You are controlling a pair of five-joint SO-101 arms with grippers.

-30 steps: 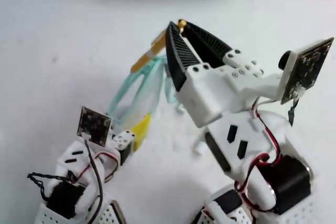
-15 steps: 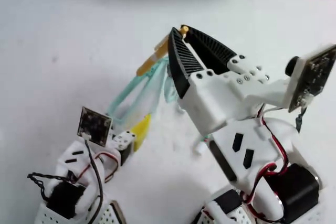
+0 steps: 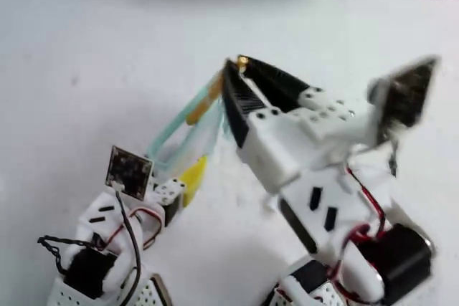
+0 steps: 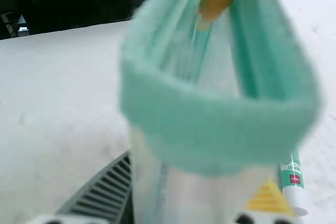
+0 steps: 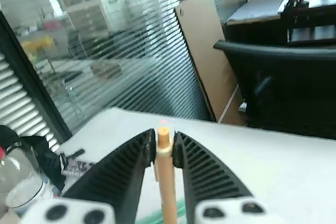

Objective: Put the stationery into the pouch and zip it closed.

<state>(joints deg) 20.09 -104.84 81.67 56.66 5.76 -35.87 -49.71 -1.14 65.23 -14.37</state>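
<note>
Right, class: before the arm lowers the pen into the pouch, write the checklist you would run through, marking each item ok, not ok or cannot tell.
1. Pen gripped firmly: ok, the right gripper is clamped on it near its top end.
2. Pouch mouth open: ok, the teal rim gapes wide in the left wrist view.
3. Pouch held steady: ok, the left gripper holds its near end.
4. Pen tip inside the rim: cannot tell, it sits at the far edge of the mouth.
5. All stationery accounted for: not ok, a white marker lies on the table beside the pouch.
</note>
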